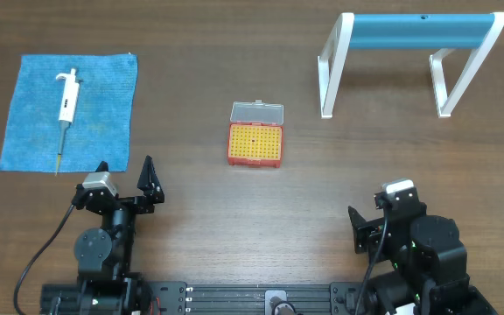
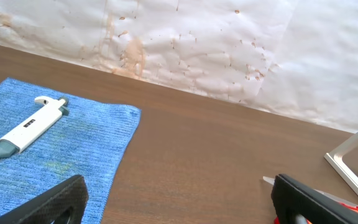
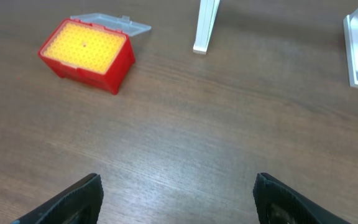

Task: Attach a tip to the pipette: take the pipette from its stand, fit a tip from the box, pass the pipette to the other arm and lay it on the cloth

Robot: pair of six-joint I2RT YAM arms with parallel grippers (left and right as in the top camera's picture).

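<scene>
The white pipette (image 1: 66,101) with a yellowish tip lies on the blue cloth (image 1: 103,131) at the table's far left; in the left wrist view the pipette (image 2: 30,127) rests on the cloth (image 2: 98,143). The red tip box (image 1: 255,143), lid open, sits mid-table and appears again as the tip box (image 3: 89,55). The white stand with a blue bar (image 1: 414,35) is at the back right. My left gripper (image 1: 126,174) is open near the cloth's near corner, holding nothing. My right gripper (image 1: 367,229) is open and empty near its base.
One white leg of the stand (image 3: 207,28) rises beyond the tip box in the right wrist view. A crumpled white sheet (image 2: 229,50) lines the wall behind the table. Bare wooden tabletop (image 1: 261,227) spreads between the two arms.
</scene>
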